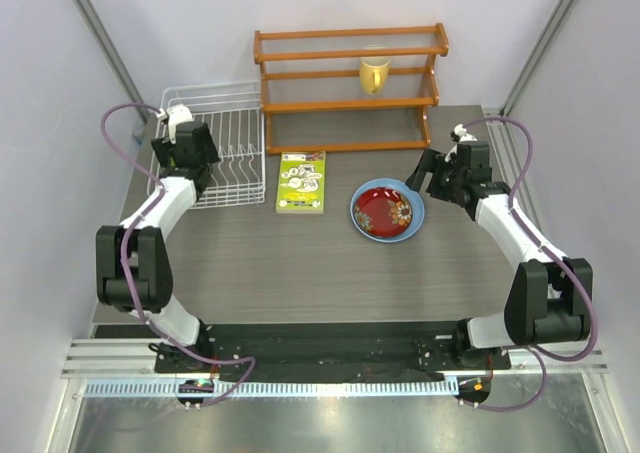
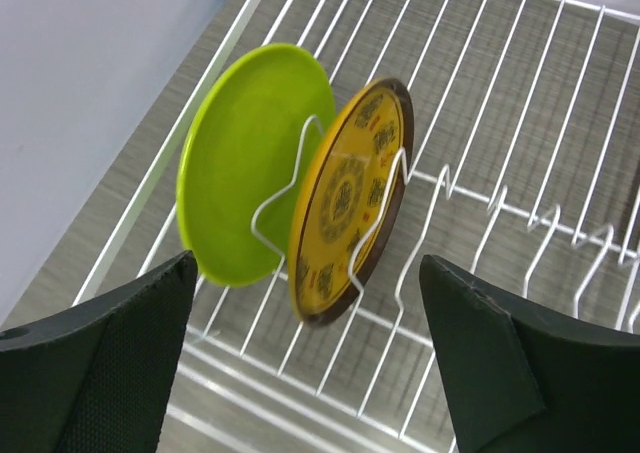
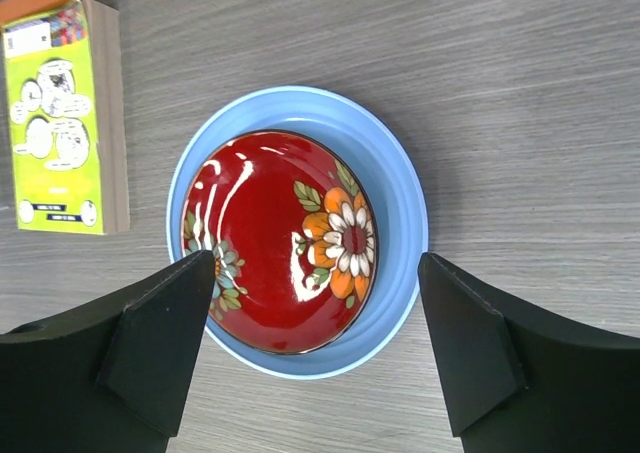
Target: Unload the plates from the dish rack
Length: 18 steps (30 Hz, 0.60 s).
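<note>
Your left gripper [image 2: 308, 273] hangs wide open over the rack [image 2: 520, 93] at far left, where the lime plate [image 2: 240, 163] and yellow plate [image 2: 345, 203] stand on edge between neighbouring tines. Right of the green box [image 1: 301, 181], the red plate [image 3: 270, 243] sits on the blue plate [image 3: 395, 203] on the table [image 1: 250, 263]; your right gripper [image 3: 316, 263] hovers above them, wide open, empty.
</note>
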### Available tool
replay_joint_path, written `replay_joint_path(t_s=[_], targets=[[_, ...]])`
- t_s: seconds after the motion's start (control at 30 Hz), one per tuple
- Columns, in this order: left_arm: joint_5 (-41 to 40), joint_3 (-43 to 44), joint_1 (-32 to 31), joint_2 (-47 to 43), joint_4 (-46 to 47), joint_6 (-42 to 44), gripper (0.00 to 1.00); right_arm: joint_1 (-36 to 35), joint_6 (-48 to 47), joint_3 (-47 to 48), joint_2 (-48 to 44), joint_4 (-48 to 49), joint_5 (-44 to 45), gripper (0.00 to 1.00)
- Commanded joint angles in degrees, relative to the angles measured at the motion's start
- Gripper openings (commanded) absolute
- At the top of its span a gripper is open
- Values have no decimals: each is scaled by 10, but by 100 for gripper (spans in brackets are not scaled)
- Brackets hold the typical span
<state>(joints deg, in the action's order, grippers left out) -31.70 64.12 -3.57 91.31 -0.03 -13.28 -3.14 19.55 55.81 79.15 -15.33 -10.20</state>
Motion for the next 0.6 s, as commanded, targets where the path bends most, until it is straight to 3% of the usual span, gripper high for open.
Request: replay_joint_path(t_s=[0.0,0.1,0.23,0.47,0.57], targets=[[32,57,22,35,40,-16,89,1,-12,17,17,4,-2,86],[37,78,28,64,37,-17,86,1,-17,17,21,4,-1,80],[51,96,34,91,27,-27,74,1,-21,18,26,5,3,74],[59,89,33,106,25,-41,58,1,-22,18,21,4,4,73],[68,86,34,110,19,-47,40,1,-22,17,17,5,4,72]])
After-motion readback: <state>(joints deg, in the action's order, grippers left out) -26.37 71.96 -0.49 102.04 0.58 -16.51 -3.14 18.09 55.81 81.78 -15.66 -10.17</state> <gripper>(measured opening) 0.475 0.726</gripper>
